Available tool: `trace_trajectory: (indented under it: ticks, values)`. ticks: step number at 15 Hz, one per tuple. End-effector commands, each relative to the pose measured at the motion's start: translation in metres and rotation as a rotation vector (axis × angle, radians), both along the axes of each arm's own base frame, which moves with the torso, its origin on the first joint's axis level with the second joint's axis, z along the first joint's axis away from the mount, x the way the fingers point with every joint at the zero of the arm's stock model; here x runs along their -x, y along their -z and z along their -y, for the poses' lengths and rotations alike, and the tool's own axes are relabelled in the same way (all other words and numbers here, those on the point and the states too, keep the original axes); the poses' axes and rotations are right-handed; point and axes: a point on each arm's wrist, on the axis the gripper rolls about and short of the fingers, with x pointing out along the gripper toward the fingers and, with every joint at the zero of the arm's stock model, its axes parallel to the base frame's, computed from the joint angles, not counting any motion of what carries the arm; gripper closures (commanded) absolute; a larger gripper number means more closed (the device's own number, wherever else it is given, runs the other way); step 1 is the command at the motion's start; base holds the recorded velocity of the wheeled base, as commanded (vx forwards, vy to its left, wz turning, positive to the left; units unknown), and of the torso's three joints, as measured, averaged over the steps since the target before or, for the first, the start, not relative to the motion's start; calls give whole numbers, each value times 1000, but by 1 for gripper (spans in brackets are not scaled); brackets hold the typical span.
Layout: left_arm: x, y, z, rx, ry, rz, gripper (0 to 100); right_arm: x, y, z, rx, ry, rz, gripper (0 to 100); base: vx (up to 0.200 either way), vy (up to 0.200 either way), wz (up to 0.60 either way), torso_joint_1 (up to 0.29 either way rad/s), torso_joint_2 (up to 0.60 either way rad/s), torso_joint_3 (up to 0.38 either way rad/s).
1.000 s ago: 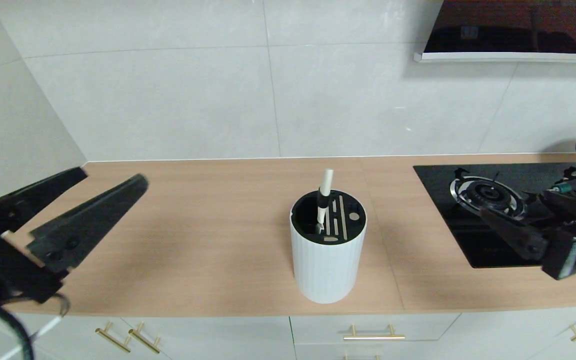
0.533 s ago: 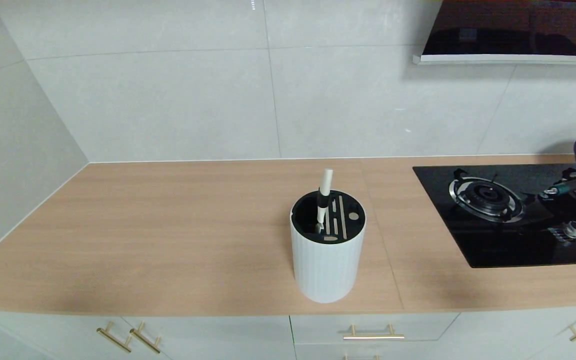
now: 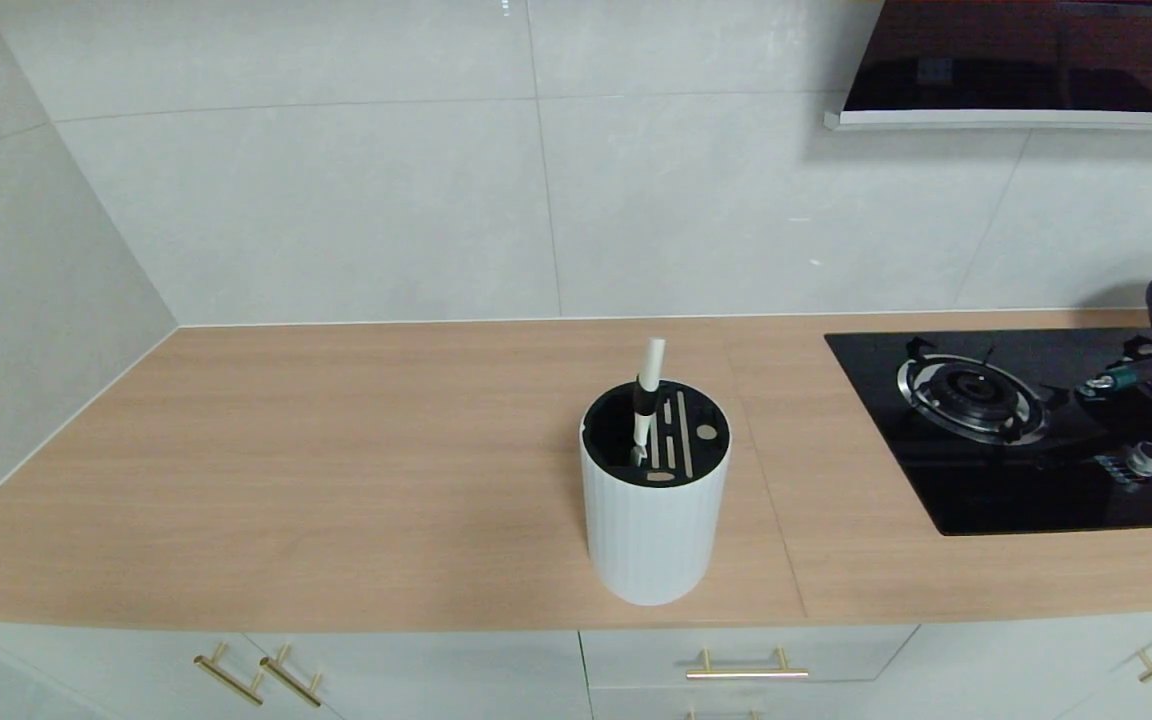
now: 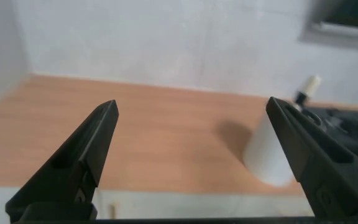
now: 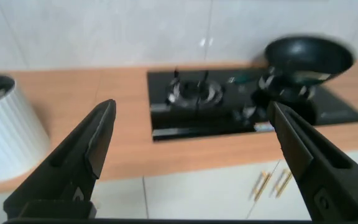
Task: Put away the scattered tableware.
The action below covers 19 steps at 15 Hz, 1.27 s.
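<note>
As we log it, left gripper (image 4: 192,104): fingers wide, holding nothing; white holder (image 4: 267,152) ahead, beyond its fingertips.
right gripper (image 5: 191,104): wide, empty; stove (image 5: 229,109) ahead.

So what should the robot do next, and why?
Probably turn and look farther along the counter for more pieces. The one white-handled utensil I can see already stands in the white holder, and the left claw and right claw are both open, holding nothing.
</note>
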Motion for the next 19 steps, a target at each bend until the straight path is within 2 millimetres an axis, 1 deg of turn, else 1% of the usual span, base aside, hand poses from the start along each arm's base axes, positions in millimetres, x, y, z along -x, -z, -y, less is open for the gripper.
trace_trajectory:
  ticks: [1, 2, 3, 4, 6, 7, 9, 11, 12, 13, 19]
  values:
    - [-9, 13, 4, 29, -99, -60, 0, -3, 23, 0, -21, 32, -15, 0, 0, 0, 0, 0, 0, 0]
    - [-13, 27, 7, 38, -148, -78, 0, -8, 34, 1, -35, 57, -49, 0, 0, 0, 0, 0, 0, 0]
    - [-13, 31, 8, 34, -155, -77, 0, -10, 36, 1, -37, 61, -54, 0, 0, 0, 0, 0, 0, 0]
    - [-18, 59, 10, -32, -137, -105, 0, -20, 53, 1, -42, 74, -74, 0, 0, 0, 0, 0, 0, 0]
    - [-30, 80, 10, -45, -161, -133, 0, -31, 74, 1, -37, 72, -64, 0, 0, 0, 0, 0, 0, 0]
    - [-36, 95, 10, -99, -171, -169, 0, -32, 77, 1, -36, 68, -92, 0, 0, 0, 0, 0, 0, 0]
    - [-38, 108, 10, -142, -173, -279, 0, -32, 82, 0, -36, 39, -139, 0, 0, 0, 0, 0, 0, 0]
    - [-38, 108, 11, -147, -119, -275, 0, -33, 83, -2, -23, -58, -146, 0, 0, 0, 0, 0, 0, 0]
    - [-38, 112, 13, -154, -38, -302, 0, -33, 85, -4, -8, -166, -169, 0, 0, 0, 0, 0, 0, 0]
    - [-38, 113, 13, -146, -22, -314, 0, -32, 88, -6, -6, -230, -210, 0, 0, 0, 0, 0, 0, 0]
    - [-38, 112, 13, -120, -19, -308, 0, -33, 88, -5, -9, -221, -199, 0, 0, 0, 0, 0, 0, 0]
